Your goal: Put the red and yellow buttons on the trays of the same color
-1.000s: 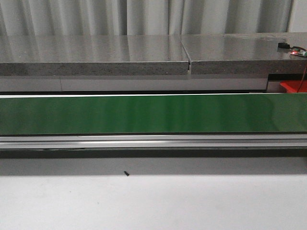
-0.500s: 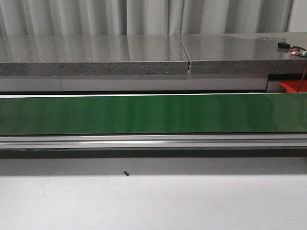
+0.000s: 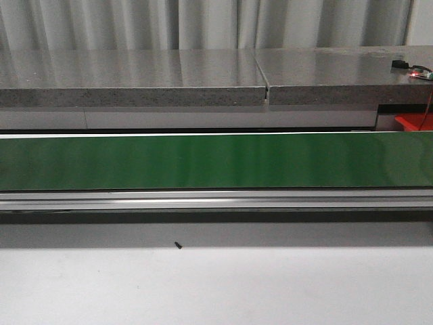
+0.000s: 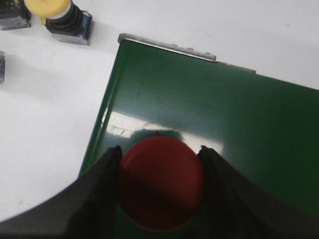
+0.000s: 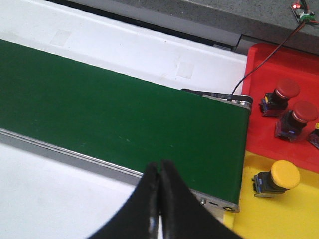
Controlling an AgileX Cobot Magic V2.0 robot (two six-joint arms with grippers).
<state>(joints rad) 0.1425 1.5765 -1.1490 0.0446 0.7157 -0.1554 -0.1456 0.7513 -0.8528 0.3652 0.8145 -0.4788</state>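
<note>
A: Over the near end of the green belt [image 4: 209, 134], the left gripper [image 4: 159, 154] has a red button [image 4: 160, 189] pinched between its two dark fingers [image 4: 107, 179], one finger on each side of the round cap. The belt's metal end rail [image 4: 167, 47] is just past it, then white table

B: What about the other buttons?

A: Beyond that end of the belt, on the white table [image 4: 45, 109], there's a yellow button [image 4: 47, 6] on a dark blue base, plus bits of other bases at the edge that I can't make out

B: And the right side?

A: Right gripper [image 5: 159, 199] is pressed fully together, fingertips touching, nothing in it. It hangs over the belt's [image 5: 109, 109] near rail, close to the other end. Just off that end sits the red tray [image 5: 264, 64] with two red buttons [image 5: 286, 89] [image 5: 304, 112] side by side, and next to it the yellow tray [image 5: 279, 219] with one yellow button [image 5: 284, 174] lying near the belt edge. A thin dark red wire [image 5: 249, 74] runs across the red tray's corner

B: From the front?

A: Just the long green belt [image 3: 216, 161], a grey stone counter [image 3: 135, 74] behind it, and a corner of the red tray [image 3: 413, 122] peeking past the belt's far right. No arms visible there
</note>
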